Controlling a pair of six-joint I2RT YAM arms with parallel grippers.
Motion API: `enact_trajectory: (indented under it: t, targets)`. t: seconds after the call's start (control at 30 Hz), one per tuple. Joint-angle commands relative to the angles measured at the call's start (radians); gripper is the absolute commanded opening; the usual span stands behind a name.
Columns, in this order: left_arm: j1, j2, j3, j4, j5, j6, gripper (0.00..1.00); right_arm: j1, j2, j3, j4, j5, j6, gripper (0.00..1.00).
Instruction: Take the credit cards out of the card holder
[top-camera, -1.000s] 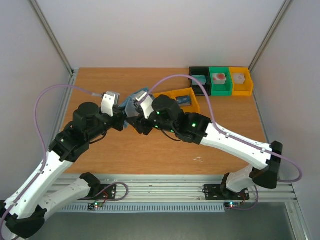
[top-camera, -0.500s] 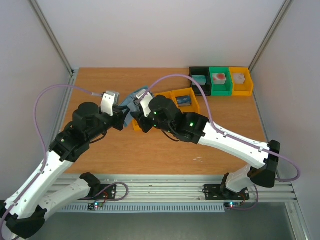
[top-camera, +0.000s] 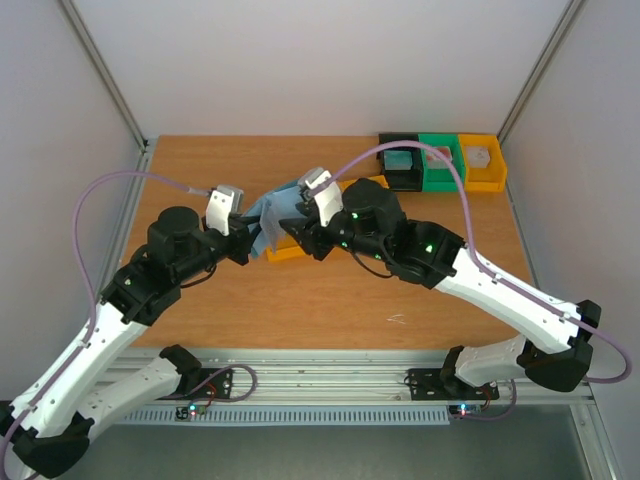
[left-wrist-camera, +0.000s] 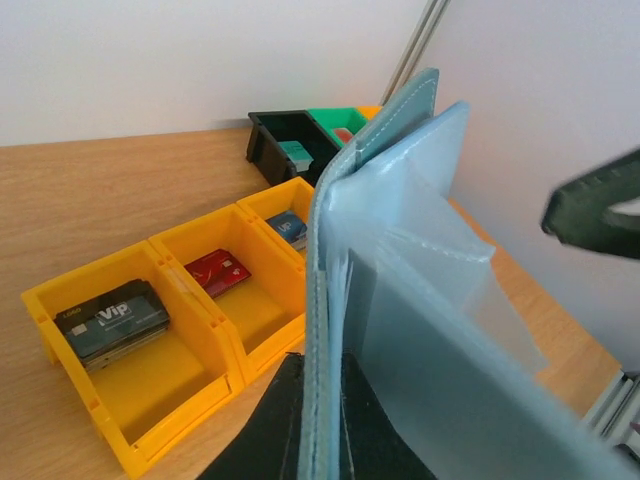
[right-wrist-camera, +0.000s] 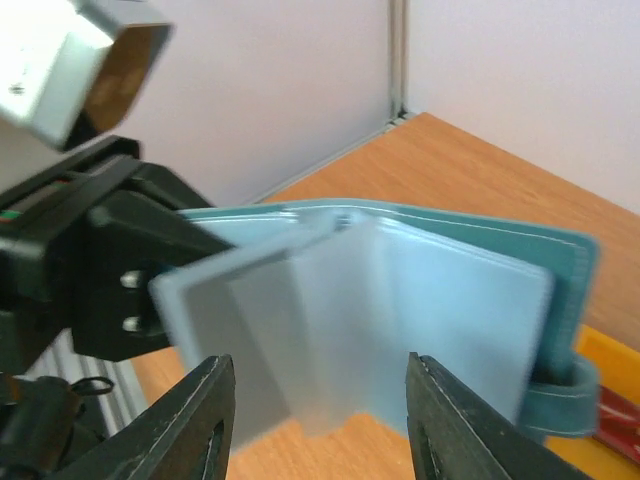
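The card holder (left-wrist-camera: 400, 300) is a blue wallet standing on edge, and my left gripper (left-wrist-camera: 322, 400) is shut on its lower edge. Its clear sleeves (right-wrist-camera: 400, 300) fan open toward my right gripper (right-wrist-camera: 320, 420), which is open just in front of them with nothing between its fingers. Three credit cards lie in a yellow three-part bin (left-wrist-camera: 190, 390): a dark grey card (left-wrist-camera: 110, 320), a red card (left-wrist-camera: 218, 270) and a blue card (left-wrist-camera: 290, 227). From above, the card holder (top-camera: 275, 208) hangs between my left gripper (top-camera: 250, 240) and right gripper (top-camera: 285, 232); the right arm hides the cards.
A black bin (top-camera: 403, 170), a green bin (top-camera: 438, 165) and a yellow bin (top-camera: 482, 165) with blocks stand at the back right. One corner of the three-part yellow bin (top-camera: 283, 252) shows under the right arm. White walls close in the table.
My right arm has drawn back to the right and now covers the yellow bin. Its jaws narrowed. The wallet's sleeves have fanned open. The left gripper holds still.
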Motion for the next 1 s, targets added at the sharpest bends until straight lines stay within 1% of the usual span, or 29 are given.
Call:
enact_trajectory:
  t: [0.0,0.07,0.13,0.23,0.33,0.6,0.67,0.77,0.97]
  targets:
    - [-0.005,-0.023,-0.002,0.095,0.032,0.005,0.00,-0.039,-0.016,-0.009,-0.057,-0.003,-0.005,0.48]
    - [-0.004,-0.020,-0.001,0.087,0.012,0.004,0.00,-0.039,-0.003,0.008,-0.099,0.036,-0.010,0.51]
    - [-0.005,-0.019,0.001,0.073,-0.019,0.002,0.00,-0.036,0.005,0.018,-0.122,0.032,-0.021,0.54]
    - [-0.005,-0.020,-0.001,0.063,-0.051,0.004,0.00,-0.019,-0.010,-0.011,-0.066,-0.005,-0.030,0.57]
    - [-0.005,-0.022,-0.012,0.077,-0.053,-0.009,0.00,-0.002,-0.008,-0.025,-0.025,-0.005,-0.022,0.57]
    - [-0.005,-0.015,-0.012,0.076,-0.066,-0.021,0.00,0.034,0.054,0.018,-0.038,0.062,0.031,0.54]
    - [-0.005,-0.015,-0.011,0.075,-0.069,-0.022,0.00,0.037,0.060,0.012,-0.031,0.046,0.051,0.54]
    - [-0.002,-0.020,-0.018,0.075,-0.073,-0.025,0.00,0.037,0.074,-0.002,0.003,-0.031,0.051,0.56]
    - [0.001,-0.024,-0.027,0.080,-0.064,-0.035,0.00,0.037,0.115,0.032,0.008,-0.013,0.046,0.57]
